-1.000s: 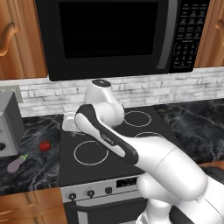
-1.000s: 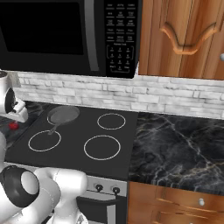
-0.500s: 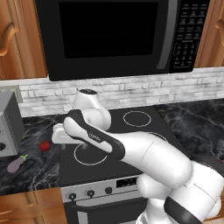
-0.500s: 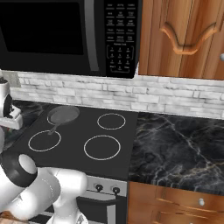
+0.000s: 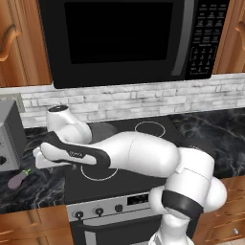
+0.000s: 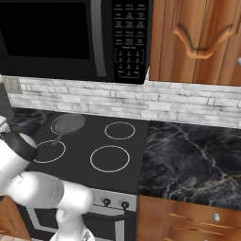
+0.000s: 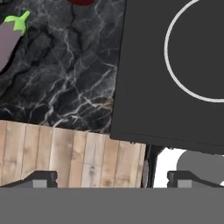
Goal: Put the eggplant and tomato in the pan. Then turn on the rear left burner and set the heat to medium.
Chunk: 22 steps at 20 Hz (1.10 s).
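Over the counter's near left edge, the arm reaches low and leftward, its gripper [image 7: 111, 177] spread wide and holding nothing. Black cooktop [image 7: 144, 87] lies to its right. The eggplant [image 5: 18, 179] rests on dark marble [image 7: 65, 78] beyond the fingertips, tomato [image 7: 81, 1] beside it; the pan [image 6: 68, 123] sits rear left.

The dark marble bench [image 5: 33, 189] has a black cooktop [image 6: 94, 141] set in it. On the bench left of the cooktop lie the eggplant [image 5: 18, 179] and, past it, the red tomato [image 7: 81, 1]. The pan [image 6: 68, 123] sits on the cooktop's far left.
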Tool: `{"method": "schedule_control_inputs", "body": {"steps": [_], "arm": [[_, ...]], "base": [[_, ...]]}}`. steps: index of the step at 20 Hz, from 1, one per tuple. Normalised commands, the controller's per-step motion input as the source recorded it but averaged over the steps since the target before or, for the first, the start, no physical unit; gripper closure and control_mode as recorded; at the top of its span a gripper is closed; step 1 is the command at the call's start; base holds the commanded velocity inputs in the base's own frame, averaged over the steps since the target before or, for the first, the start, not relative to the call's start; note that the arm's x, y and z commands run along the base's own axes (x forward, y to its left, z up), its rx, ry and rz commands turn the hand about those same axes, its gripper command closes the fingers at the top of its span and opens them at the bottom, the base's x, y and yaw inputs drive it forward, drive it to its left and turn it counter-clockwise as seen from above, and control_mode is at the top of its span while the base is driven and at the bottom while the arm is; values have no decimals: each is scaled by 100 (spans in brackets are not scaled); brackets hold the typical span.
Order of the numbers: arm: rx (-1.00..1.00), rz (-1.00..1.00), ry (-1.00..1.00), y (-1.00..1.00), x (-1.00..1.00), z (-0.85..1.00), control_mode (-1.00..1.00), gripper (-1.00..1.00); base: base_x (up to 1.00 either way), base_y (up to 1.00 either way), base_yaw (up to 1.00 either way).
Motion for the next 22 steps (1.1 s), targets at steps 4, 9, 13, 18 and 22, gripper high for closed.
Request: {"method": "schedule_control_inputs", "body": {"steps": [4, 9, 13, 18, 22], "arm": [[-1, 0, -1, 38, 5, -23, -100, -100], [0, -1, -4, 30, 3, -14, -100, -100], [0, -8, -6, 14, 10, -32, -100, -100], [11, -12, -15, 9, 22, -38, -100, -100], [23, -5, -12, 16, 3, -5, -100, -100]], "base": [[0, 0, 0], [0, 0, 0], [0, 0, 0], [0, 0, 0], [0, 0, 0]]}}
